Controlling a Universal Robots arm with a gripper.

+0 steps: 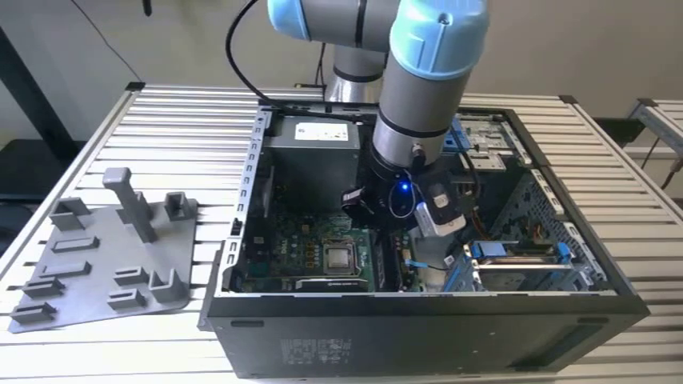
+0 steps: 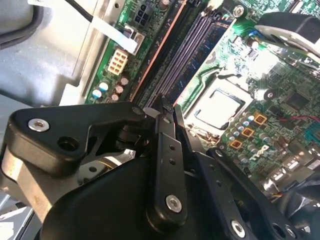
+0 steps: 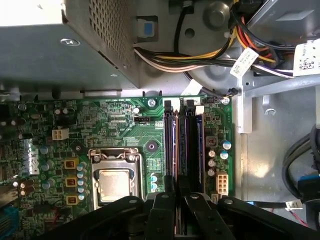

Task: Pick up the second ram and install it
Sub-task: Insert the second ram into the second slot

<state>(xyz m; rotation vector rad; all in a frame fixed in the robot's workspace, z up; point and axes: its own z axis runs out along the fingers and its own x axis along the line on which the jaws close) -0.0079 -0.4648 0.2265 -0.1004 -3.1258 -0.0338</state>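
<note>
The arm (image 1: 421, 96) is a round grey metal tube with pale blue plastic caps at its joints. A black cable (image 1: 243, 60) loops beside the upper blue cap and runs behind the tube. Below the tube sits a black wrist block (image 1: 386, 192) with a small blue light glowing on it, and a white and black box (image 1: 440, 210) is strapped just beside that light. The hand (image 2: 162, 107) is black, built of flat link bars pinned with silver screws (image 2: 173, 202).
</note>
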